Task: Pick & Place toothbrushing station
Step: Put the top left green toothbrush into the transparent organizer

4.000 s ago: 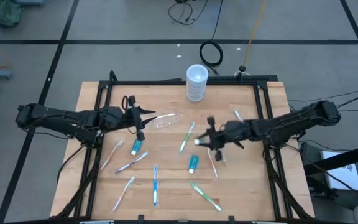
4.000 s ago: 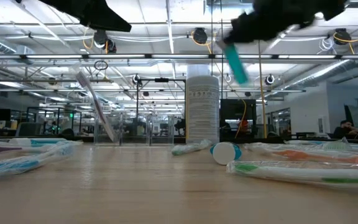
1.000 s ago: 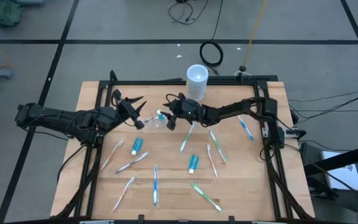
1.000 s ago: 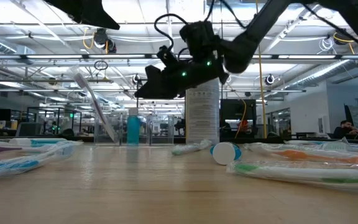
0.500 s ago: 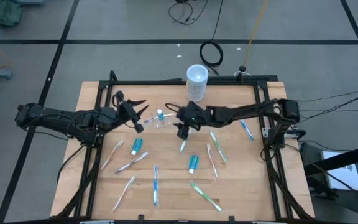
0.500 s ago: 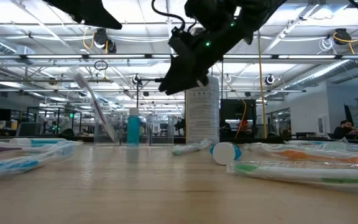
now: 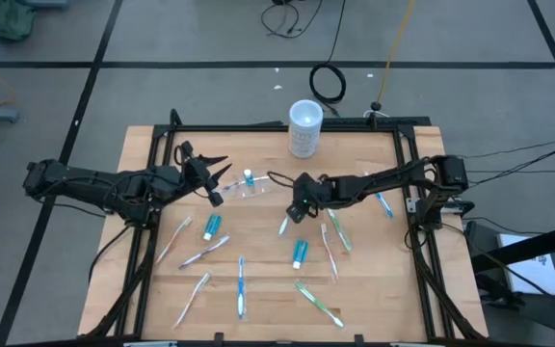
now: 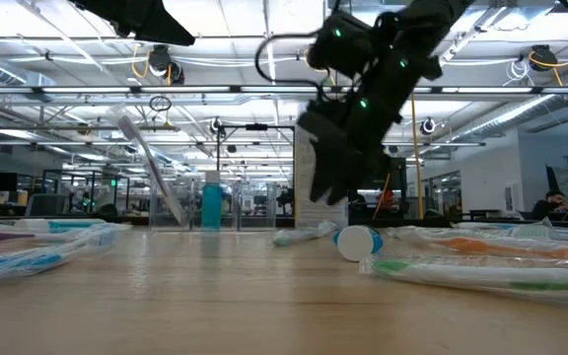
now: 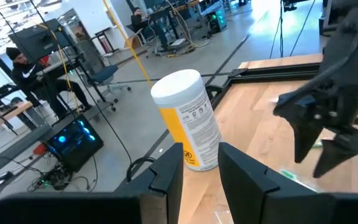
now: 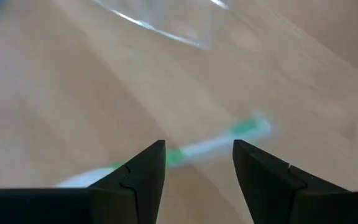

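clear toothbrushing station standing upright on the wooden tabletop, toward the far middle, just in front of the white cylindrical cup. small teal tube standing upright in the station's middle, seen in the low view too.

right hand hanging low over the tabletop just to the right of the station, apart from it, fingers spread and holding nothing. in the right wrist view, fingers parted above a green-and-white toothbrush lying on the wood, with the station's glinting rim beyond.

left hand raised near the station's left end, fingers spread and empty; from its wrist view, fingers open toward the white cup.

more toothbrushes scattered across the near half of the tabletop, plus two teal tubes lying flat.

person seated at a desk in the room beyond.
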Action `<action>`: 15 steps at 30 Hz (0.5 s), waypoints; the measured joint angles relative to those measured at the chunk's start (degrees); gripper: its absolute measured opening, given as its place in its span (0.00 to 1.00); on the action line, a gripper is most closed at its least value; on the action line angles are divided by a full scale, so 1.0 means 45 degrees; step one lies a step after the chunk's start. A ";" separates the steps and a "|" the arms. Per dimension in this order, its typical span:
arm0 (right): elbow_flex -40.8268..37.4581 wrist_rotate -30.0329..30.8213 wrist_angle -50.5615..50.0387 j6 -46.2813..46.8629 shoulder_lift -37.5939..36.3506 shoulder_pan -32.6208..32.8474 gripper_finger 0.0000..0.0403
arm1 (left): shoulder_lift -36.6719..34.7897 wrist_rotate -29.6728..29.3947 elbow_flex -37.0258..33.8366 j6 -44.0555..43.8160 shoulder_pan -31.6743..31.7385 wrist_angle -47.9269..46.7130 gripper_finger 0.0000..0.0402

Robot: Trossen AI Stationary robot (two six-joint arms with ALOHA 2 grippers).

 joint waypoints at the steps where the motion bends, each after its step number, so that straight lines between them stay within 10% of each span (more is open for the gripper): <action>1: -0.0145 0.0245 0.0068 0.0431 -0.0009 -0.0019 0.45 | 0.0000 0.0000 0.0000 -0.0043 0.0000 0.0002 0.26; 15: -0.3040 0.0497 0.5185 0.2072 -0.0017 -0.0107 0.45 | 0.0000 0.0019 0.0000 -0.0981 0.0000 0.0007 0.26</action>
